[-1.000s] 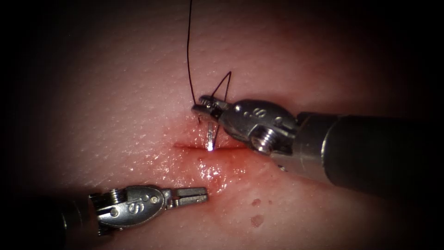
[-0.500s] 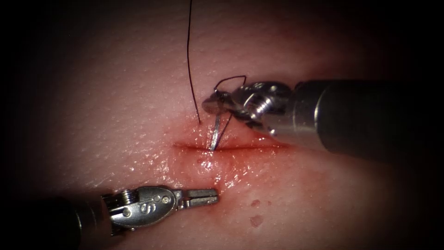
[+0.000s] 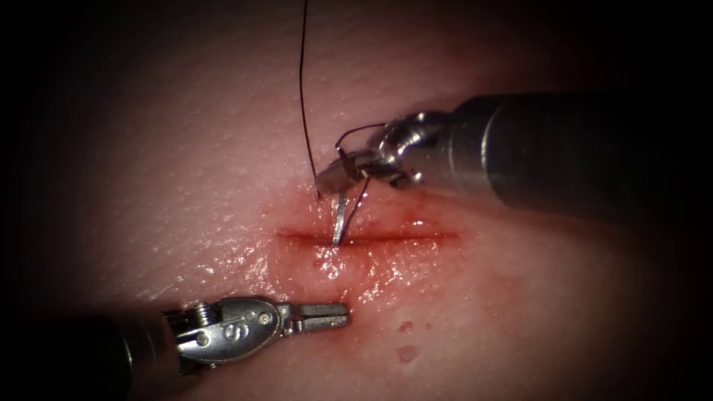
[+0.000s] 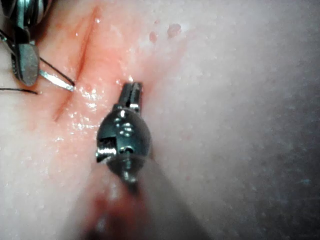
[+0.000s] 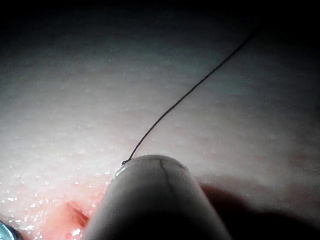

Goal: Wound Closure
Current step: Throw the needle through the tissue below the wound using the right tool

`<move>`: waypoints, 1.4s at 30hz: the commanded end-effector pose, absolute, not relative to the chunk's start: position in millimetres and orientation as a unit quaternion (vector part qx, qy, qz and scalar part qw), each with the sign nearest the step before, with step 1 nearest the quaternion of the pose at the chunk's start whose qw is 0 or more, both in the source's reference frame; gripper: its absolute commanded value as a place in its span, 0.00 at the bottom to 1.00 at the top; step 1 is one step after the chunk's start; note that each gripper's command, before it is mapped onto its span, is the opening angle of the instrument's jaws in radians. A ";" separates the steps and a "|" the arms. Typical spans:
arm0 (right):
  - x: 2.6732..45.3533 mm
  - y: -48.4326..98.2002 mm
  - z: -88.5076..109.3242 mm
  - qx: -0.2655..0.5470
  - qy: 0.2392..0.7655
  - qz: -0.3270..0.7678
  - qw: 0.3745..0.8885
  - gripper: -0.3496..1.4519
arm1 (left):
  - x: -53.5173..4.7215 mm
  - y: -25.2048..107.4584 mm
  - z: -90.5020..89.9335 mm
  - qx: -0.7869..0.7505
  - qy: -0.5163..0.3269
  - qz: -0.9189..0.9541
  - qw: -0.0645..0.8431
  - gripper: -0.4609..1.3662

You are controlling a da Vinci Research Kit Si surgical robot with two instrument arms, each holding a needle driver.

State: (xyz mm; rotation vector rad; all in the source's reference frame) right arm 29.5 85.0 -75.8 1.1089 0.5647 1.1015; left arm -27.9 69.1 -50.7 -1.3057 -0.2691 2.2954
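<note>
On the left tool [image 3: 338, 315] I read a stamped "S" on the clevis; I find no other writing. Its jaws are pressed together on nothing, and it lies on the near side of the cut [image 3: 371, 236], over wet tissue [image 3: 186, 148] streaked with red fluid [image 3: 349, 275].

The right tool [image 3: 333, 177] pinches the needle [image 3: 339, 219] near its rear end, the jaws clamped on it just above the cut. The needle runs steeply down from the jaws and its point meets the cut line; I cannot tell how deep it sits. The thread [image 3: 303, 96] climbs out of frame from a spot in the tissue beside the jaws, and a short loop arches over the tool's wrist.

Compared with a second ago, the right tool has rolled over and its shaft has risen higher in the endoscope view, while the needle stays at the same spot. The left tool has slid slightly rightward.

In the left wrist view the left tool [image 4: 131, 91] shows shut jaws beside the cut [image 4: 82, 55], with the needle [image 4: 56, 80] beyond.
</note>
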 end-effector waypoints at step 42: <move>32.1 79.6 -75.0 0.674 0.193 0.495 0.513 0.00 | -27.8 68.3 -51.5 -0.480 -0.088 0.845 0.218 0.06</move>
